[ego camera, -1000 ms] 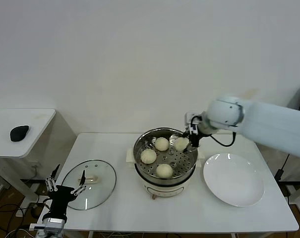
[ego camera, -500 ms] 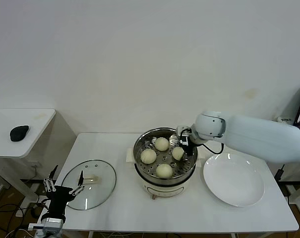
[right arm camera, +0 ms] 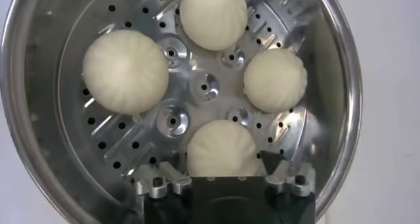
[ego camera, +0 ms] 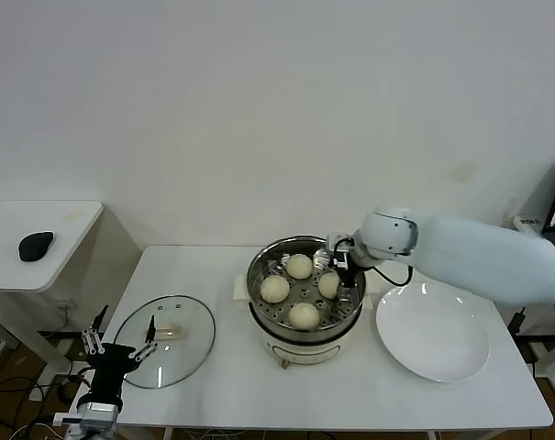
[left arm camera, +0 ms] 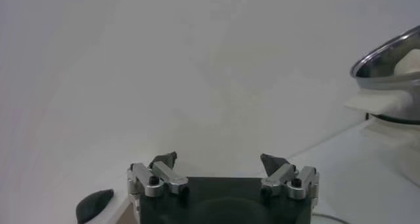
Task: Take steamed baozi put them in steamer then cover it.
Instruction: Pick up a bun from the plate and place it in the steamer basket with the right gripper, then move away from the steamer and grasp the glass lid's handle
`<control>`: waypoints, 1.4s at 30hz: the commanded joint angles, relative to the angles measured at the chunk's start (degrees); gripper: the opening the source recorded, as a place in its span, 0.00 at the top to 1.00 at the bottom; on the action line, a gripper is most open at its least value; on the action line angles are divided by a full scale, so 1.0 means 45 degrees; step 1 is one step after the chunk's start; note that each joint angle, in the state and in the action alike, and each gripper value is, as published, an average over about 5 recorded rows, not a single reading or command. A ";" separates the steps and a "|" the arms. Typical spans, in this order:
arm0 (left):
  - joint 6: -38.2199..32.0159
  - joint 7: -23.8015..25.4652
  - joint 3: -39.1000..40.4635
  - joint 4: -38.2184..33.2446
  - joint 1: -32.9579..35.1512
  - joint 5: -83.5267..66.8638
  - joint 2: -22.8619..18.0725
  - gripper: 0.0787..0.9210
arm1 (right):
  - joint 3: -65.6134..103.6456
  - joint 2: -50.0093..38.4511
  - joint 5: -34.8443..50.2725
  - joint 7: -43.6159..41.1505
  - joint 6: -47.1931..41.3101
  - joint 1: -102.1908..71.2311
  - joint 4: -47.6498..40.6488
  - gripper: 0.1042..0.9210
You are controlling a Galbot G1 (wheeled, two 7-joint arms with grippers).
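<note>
in the head view, a round shiny steel steamer on a white base is seen near the middle of the white table, slightly toward its far edge. four small round cream-white steamed baozi are laid on the perforated tray inside it, apart from one another. the right gripper is held over the right part of the pot, just above the bun nearest the right rim; its fingers are spread and nothing is pinched between them. a flat round white plate is seen to the right of the steamer, near the table's right edge. a round glass lid is laid flat near the table's left front corner. the left gripper is parked at that corner, beside the lid's edge, with its fingers spread and nothing held. a dark oval object is seen on a separate white side table to the left.

in the left wrist view, the left gripper's two dark fingertips are shown well apart, with the steamer's rim farther off.

in the right wrist view, the four buns are seen on the holed tray, and one bun lies just beside the spread right gripper, not clamped.
</note>
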 commanded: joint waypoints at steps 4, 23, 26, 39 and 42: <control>-0.0016 -0.0003 0.0072 -0.0001 -0.0032 0.0005 0.0020 0.12 | 0.2355 -0.3484 0.1478 0.1709 0.0337 -0.0640 0.2876 0.12; -0.0306 -0.0104 0.0551 0.0506 -0.0158 0.0161 -0.0314 0.12 | 2.2936 -0.0209 -0.2076 0.7948 0.8200 -2.3058 0.5177 0.12; -0.0346 -0.0144 0.0735 0.0651 -0.0240 0.0250 -0.0392 0.12 | 2.4475 0.2078 -0.3047 0.7310 0.8902 -2.3794 0.5234 0.12; -0.1390 -0.0777 0.0687 0.3822 -0.1014 0.7074 0.0685 0.12 | 2.7932 0.7400 -0.4443 0.6883 0.9781 -2.5569 0.5885 0.12; -0.1800 -0.0950 0.0383 0.4502 -0.0652 0.9085 0.1104 0.12 | 2.8604 0.7464 -0.4310 0.7290 0.9713 -2.5834 0.5846 0.12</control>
